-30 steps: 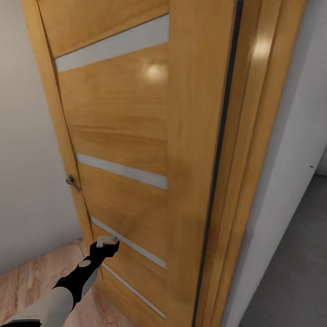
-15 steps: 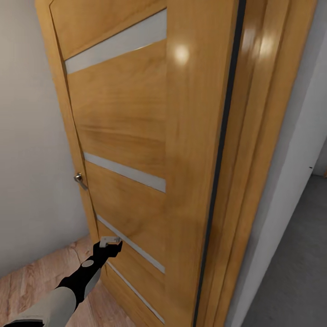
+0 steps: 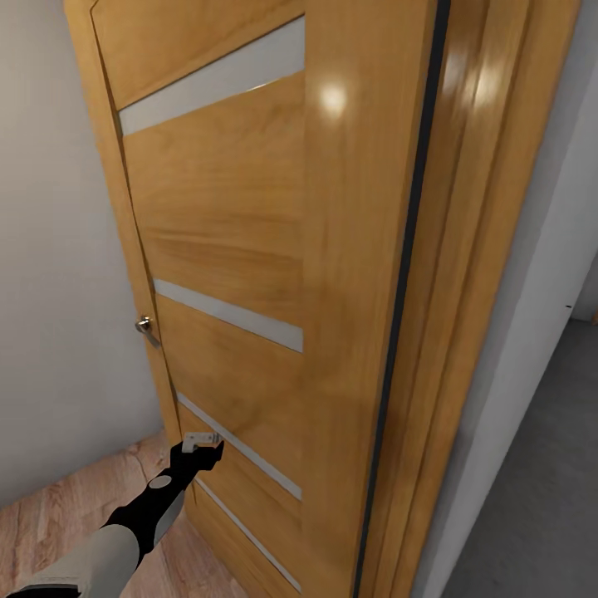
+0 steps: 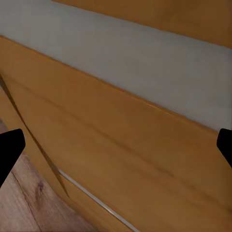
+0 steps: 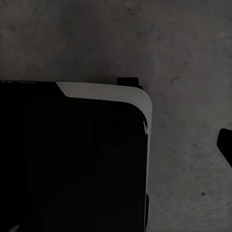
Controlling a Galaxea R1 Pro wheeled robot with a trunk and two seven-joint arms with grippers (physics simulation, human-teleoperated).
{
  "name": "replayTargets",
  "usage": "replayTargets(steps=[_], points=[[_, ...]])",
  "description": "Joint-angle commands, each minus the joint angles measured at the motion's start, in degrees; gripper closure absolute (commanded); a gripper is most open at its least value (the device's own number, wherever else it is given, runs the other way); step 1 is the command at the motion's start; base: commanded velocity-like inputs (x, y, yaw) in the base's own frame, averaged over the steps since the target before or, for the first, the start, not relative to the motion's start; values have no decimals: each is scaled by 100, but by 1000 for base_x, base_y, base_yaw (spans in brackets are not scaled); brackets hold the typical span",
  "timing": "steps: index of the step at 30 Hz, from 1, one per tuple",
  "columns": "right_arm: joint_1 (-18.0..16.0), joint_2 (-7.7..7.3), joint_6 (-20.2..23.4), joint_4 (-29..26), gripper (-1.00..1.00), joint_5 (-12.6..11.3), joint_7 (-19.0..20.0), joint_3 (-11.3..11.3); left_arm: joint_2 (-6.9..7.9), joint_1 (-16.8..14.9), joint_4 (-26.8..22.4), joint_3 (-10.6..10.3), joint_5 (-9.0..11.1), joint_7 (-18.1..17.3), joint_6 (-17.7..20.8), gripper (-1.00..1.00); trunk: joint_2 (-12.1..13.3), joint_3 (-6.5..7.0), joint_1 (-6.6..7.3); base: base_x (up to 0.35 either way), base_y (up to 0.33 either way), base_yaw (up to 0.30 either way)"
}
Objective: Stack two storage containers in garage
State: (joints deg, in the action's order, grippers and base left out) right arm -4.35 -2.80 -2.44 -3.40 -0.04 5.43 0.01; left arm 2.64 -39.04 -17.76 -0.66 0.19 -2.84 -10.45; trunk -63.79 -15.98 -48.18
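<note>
One wooden door [image 3: 249, 249] stands open close in front of the robot, its honey-coloured face crossed by four pale horizontal strips. One metal handle [image 3: 147, 326] sticks out at the door's left edge. Right of the door runs the door frame [image 3: 465, 291], then a white wall [image 3: 540, 291]. At the near right lies a patch of dark-grey concrete floor [image 3: 540, 515]; at the near left, light wood-plank floor [image 3: 50, 523] meets a pale wall [image 3: 58, 291].

The left arm reaches forward, and the left gripper [image 3: 199, 443] sits just at the door's lower face, beside the third strip. In the left wrist view its two black fingertips [image 4: 9, 150] stand at opposite edges of the picture, so the jaws are spread wide, holding nothing.

The right wrist view looks down on speckled concrete and one dark body part of the robot [image 5: 72, 159] with a white rim. One black fingertip of the right gripper [image 5: 225, 142] shows; its opening cannot be told.
</note>
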Motion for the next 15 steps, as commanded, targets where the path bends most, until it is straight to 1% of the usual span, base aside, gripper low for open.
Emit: replayTargets(steps=[1, 6, 11, 15], points=[[-4, -2, -20, 6, -100, -1, 19, -1, 0, -8, -2, 4, 7, -23, -19, -100, -4, -6, 0, 0, 0, 0], [-4, -2, -20, 6, -100, -1, 19, -1, 0, -8, -1, 4, 7, -23, -19, -100, -4, -6, 0, 17, 0, 0], [-4, -2, -20, 6, -100, -2, 19, -1, 3, -8, -3, 4, 7, -23, -19, -100, -4, -6, 0, 129, 0, 0], [-4, -2, -20, 6, -100, -4, 19, -1, 7, -8, -1, 4, 7, -23, -19, -100, -4, -6, 0, 54, 0, 0]])
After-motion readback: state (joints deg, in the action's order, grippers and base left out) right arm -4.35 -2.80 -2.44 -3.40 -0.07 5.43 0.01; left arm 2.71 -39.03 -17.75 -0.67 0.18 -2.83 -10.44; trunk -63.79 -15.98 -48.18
